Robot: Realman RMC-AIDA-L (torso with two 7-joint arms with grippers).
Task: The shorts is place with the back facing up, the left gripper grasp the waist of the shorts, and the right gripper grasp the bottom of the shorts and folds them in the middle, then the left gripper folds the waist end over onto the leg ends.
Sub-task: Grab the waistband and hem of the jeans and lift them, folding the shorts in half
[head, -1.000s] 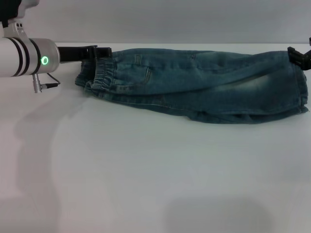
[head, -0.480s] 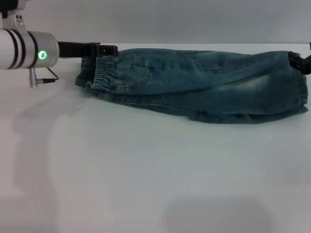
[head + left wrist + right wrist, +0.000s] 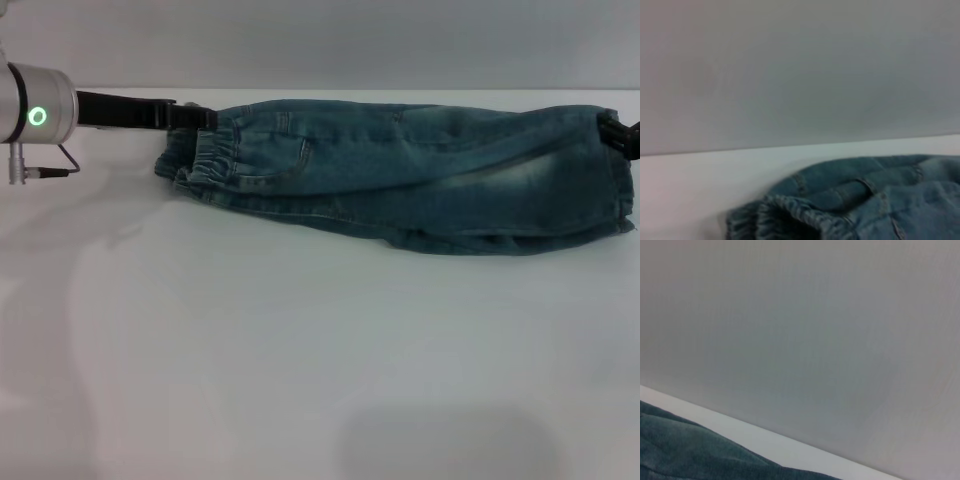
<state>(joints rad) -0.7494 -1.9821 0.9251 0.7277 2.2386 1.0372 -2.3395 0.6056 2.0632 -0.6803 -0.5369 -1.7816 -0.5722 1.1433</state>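
Since the shorts (image 3: pixel 400 175) already lie doubled lengthwise along the far edge of the white table (image 3: pixel 300 380), I judge the middle fold done and the waist-over-legs fold next, which calls for the left gripper (image 3: pixel 190 116) to take the gathered waist of the shorts (image 3: pixel 205 160) and carry it across to the leg ends (image 3: pixel 615 190). That gripper reaches level from the table's left, its tip at the waist's far corner, jaw state unclear; the right gripper (image 3: pixel 620 135) sits at the leg ends, likewise unclear

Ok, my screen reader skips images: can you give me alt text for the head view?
Faded denim shorts lie folded lengthwise on a white table, waist to the left. The left tool sits at the waist; the right tool is at the leg ends.
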